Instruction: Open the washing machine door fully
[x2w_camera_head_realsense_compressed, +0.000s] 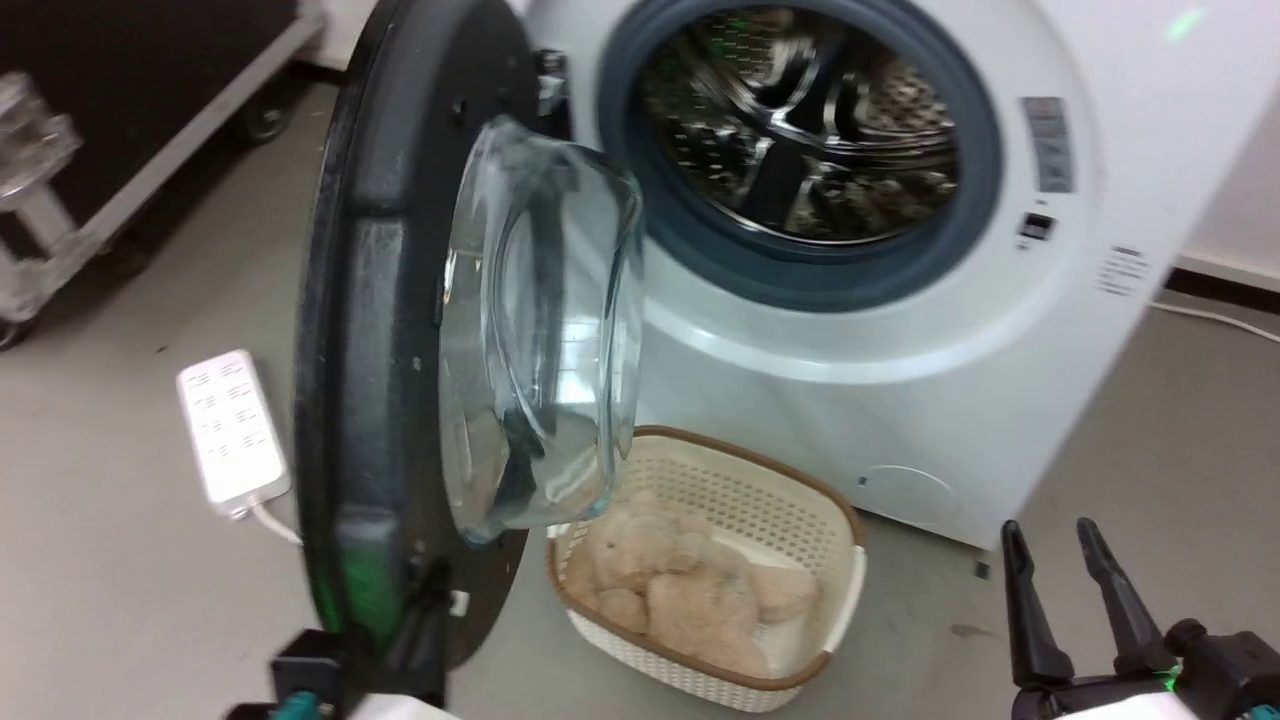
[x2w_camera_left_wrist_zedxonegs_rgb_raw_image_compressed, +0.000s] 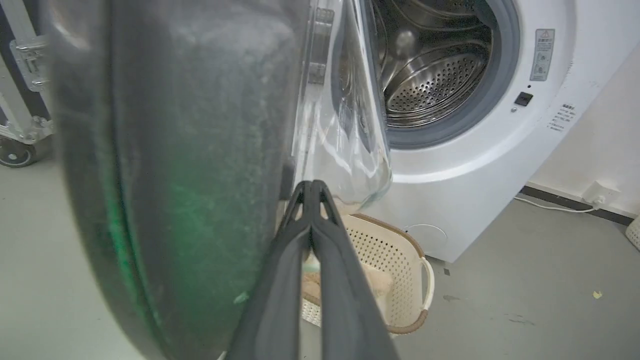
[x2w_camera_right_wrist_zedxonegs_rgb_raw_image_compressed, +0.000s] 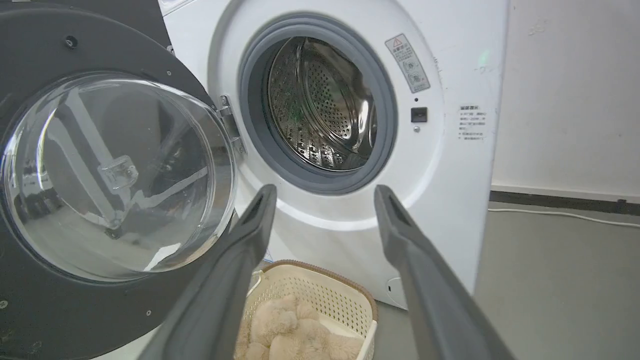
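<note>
Washing machine door (x2w_camera_head_realsense_compressed: 380, 330) is standing swung well out from the washing machine (x2w_camera_head_realsense_compressed: 900, 380), its glass bulge facing the drum opening. Left gripper (x2w_camera_left_wrist_zedxonegs_rgb_raw_image_compressed: 311, 187) is sitting pinched together, empty, its tips just beside the door's inner face below the glass; contact unclear. Right gripper (x2w_camera_head_realsense_compressed: 1048, 528) is hanging spread wide, empty, well apart from the door. Basket (x2w_camera_head_realsense_compressed: 800, 500) is sitting on the floor under the glass.

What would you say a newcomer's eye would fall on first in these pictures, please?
Most likely the big black door, swung out at the left of the head view, its clear glass bowl bulging toward the steel drum. Next, the cream basket on the floor below, holding a beige plush toy. The left gripper is shut by the door's lower edge; the right gripper stands open at lower right.
</note>
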